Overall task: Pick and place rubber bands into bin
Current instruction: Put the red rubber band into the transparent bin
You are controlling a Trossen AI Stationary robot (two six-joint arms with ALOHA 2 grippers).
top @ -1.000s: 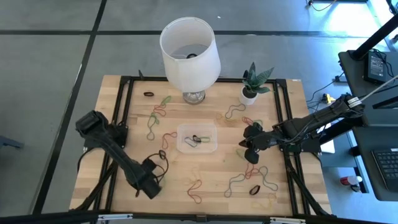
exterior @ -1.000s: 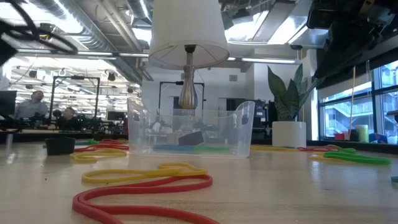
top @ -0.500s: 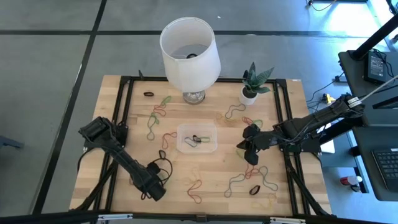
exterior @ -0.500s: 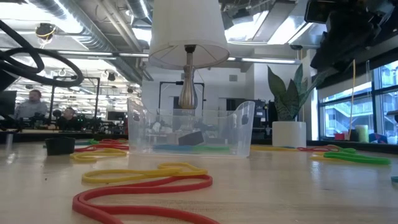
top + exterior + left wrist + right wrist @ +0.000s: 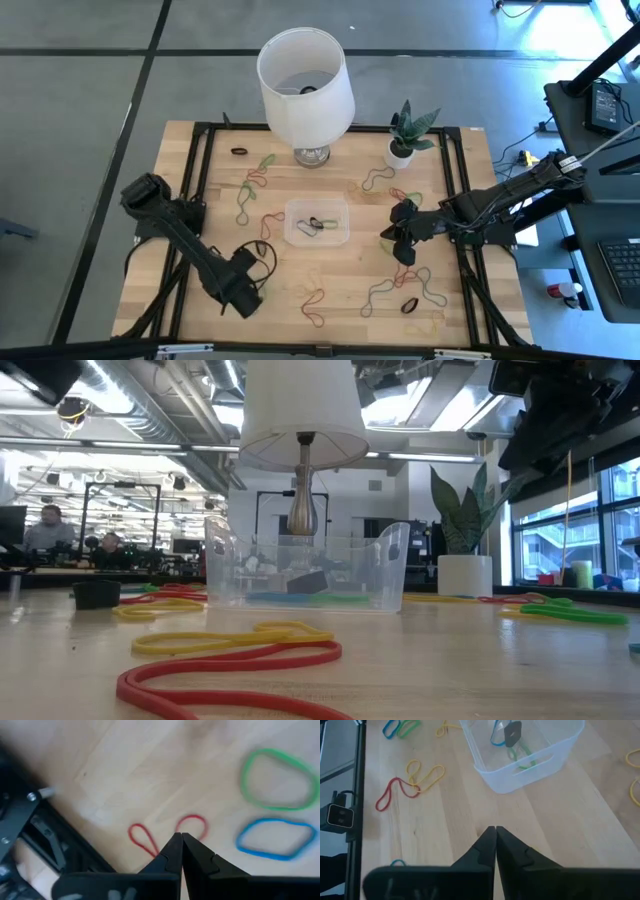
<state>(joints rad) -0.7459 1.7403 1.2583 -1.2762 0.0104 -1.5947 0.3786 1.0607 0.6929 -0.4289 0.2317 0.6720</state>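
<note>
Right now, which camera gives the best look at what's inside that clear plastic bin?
The right wrist view: it looks down into the bin, showing blue and green bands and a black piece. The high view shows the bin small, contents tiny. The low view sees it side-on through hazy walls. The left wrist view misses it.

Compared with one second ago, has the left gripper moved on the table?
Yes, slightly. In the high view the left gripper went toward the table's front edge, then came back nearly level, as judged against the bin. Its fingers have shut.
</note>
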